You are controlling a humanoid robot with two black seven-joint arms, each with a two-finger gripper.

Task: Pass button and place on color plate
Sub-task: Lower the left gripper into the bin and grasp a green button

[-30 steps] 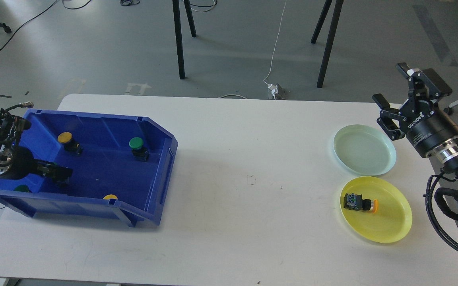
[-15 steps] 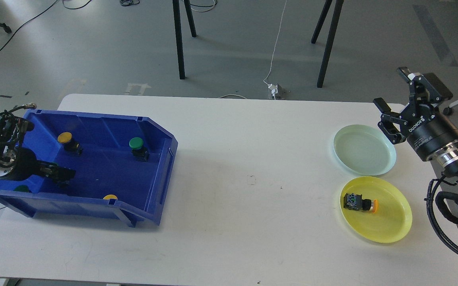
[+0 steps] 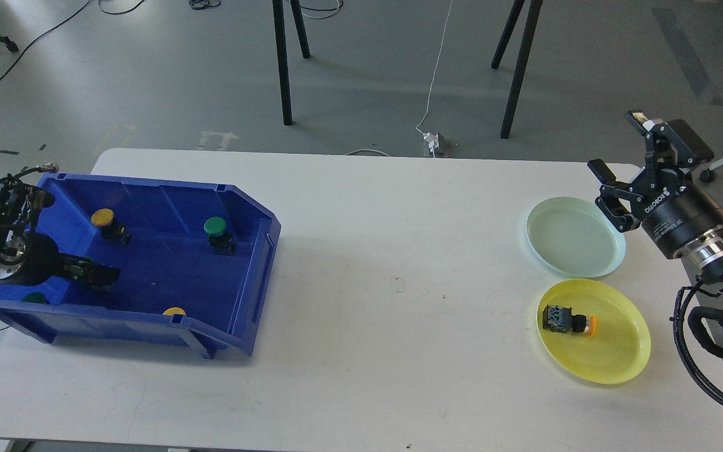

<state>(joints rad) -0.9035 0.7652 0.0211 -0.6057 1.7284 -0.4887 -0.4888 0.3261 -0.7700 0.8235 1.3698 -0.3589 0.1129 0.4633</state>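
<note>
- A blue bin (image 3: 148,326) is sitting near the left edge of the white counter (image 3: 361,351), holding several buttons.
- The left end effector (image 3: 101,275) is reaching inside the bin along its floor; it shows dark and end-on, so I cannot tell how its fingers are standing.
- A yellow-capped button (image 3: 105,221) and a green-capped button (image 3: 217,231) are resting toward the bin's far wall.
- The right end effector (image 3: 619,145) is hanging over the far right corner with fingers spread wide, gripping nothing.
- A pale green plate (image 3: 612,257) is lying near the right edge.
- A yellow plate (image 3: 625,358), just nearer, is carrying an orange-capped button (image 3: 567,321) lying on its side.
</note>
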